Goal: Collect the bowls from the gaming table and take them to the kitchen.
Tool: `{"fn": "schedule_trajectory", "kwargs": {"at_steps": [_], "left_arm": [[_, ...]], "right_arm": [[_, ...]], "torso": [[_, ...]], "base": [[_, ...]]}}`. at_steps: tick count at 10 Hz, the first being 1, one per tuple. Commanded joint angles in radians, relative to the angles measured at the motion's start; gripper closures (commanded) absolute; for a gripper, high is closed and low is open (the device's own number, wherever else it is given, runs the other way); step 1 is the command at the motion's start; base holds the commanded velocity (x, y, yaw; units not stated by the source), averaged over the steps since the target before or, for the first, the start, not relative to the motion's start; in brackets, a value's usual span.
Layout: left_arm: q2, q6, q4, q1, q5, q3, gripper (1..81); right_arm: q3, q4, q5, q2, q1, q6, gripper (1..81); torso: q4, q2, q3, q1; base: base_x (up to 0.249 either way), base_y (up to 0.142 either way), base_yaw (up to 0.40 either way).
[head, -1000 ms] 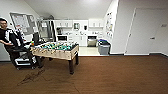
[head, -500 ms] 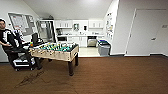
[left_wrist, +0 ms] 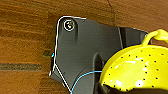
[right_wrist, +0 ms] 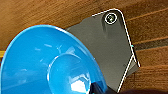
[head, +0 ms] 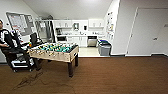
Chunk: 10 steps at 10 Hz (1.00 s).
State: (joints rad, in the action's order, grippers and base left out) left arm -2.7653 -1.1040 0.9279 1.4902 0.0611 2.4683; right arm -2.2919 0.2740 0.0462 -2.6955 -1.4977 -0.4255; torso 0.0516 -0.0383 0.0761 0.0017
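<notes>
A yellow-green bowl (left_wrist: 135, 72) with small holes and a loop handle hangs over the wood floor in the left wrist view, with my left gripper (left_wrist: 101, 88) shut on its rim. In the right wrist view my right gripper (right_wrist: 97, 88) is shut on a glossy blue bowl (right_wrist: 45, 65), also above the floor. The kitchen (head: 80, 37) lies straight ahead at the far end of the head view, with white cabinets, a counter and a silver dishwasher (head: 92, 40). The gaming table is the table-football table ahead on the left.
The table-football table (head: 53, 51) stands ahead on the left. Beside it a person (head: 6, 42) stands with a rig, and loose cables (head: 27, 80) lie on the floor. A grey bin (head: 104, 48) stands at the kitchen entrance. A white door (head: 150, 35) is on the right.
The head view has shifted only slightly, so the camera moved a little. Nothing in the room has moved.
</notes>
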Motion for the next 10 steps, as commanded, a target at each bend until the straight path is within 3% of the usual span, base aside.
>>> {"fn": "schedule_trajectory", "kwargs": {"at_steps": [1,10], "left_arm": [[0.021,-0.003,0.008,-0.049,-0.033,-0.003,81.1],[0.015,-0.003,0.009,-0.046,-0.033,-0.003,81.1]], "right_arm": [[0.008,0.013,-0.042,0.02,0.05,0.004,81.1],[-0.01,0.02,-0.039,0.015,0.043,0.005,81.1]], "torso": [[0.0,0.0,0.0,0.0],[0.0,0.0,0.0,0.0]], "base": [[0.136,0.0,0.0],[0.137,0.0,0.0]]}}
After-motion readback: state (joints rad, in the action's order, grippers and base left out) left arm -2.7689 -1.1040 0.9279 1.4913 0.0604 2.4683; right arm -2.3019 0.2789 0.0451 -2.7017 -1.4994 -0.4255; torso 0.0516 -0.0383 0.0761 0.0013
